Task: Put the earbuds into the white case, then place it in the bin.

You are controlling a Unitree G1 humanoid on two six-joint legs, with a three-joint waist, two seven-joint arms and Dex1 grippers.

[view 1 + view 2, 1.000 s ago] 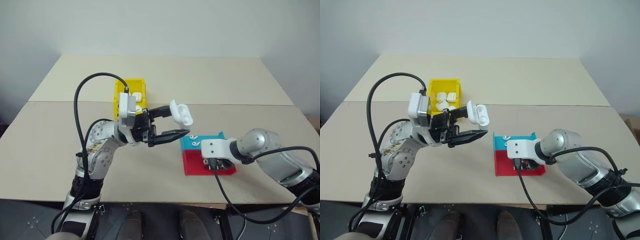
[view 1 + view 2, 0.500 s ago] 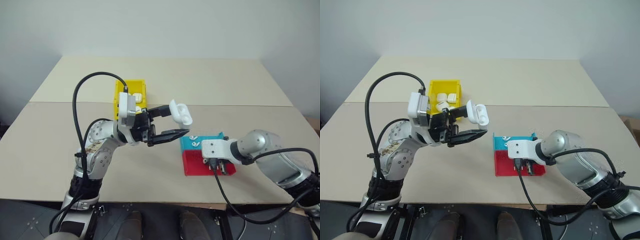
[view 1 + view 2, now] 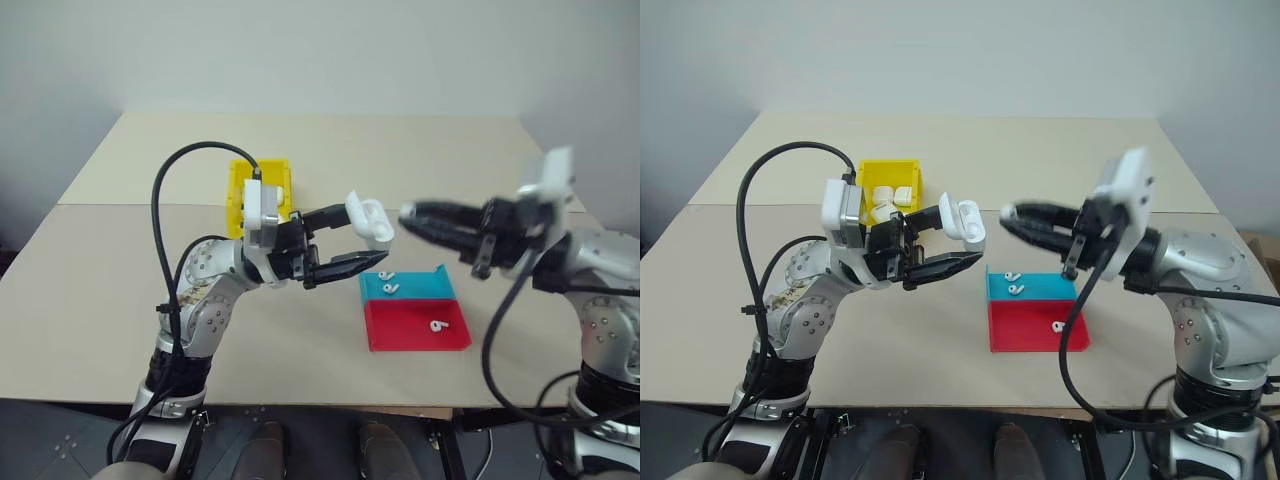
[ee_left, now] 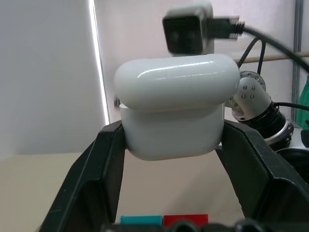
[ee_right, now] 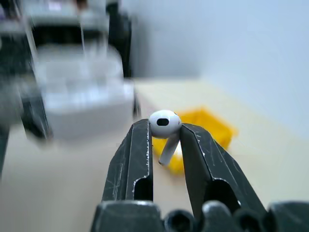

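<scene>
Beige table (image 3: 330, 150) below. My left gripper (image 3: 352, 237) clamps white case (image 3: 368, 219); right gripper (image 5: 164, 126) pinches earbud (image 5: 164, 126) just beside it. Right wrist view reveals stem; head view shows tray (image 3: 415, 325).

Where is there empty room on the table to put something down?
The far half of the table, behind the bin, is bare. So is the near left, beside the left arm. The middle is crowded: the left gripper holds the case, the right gripper holds an earbud, over the tray with three earbuds.
</scene>
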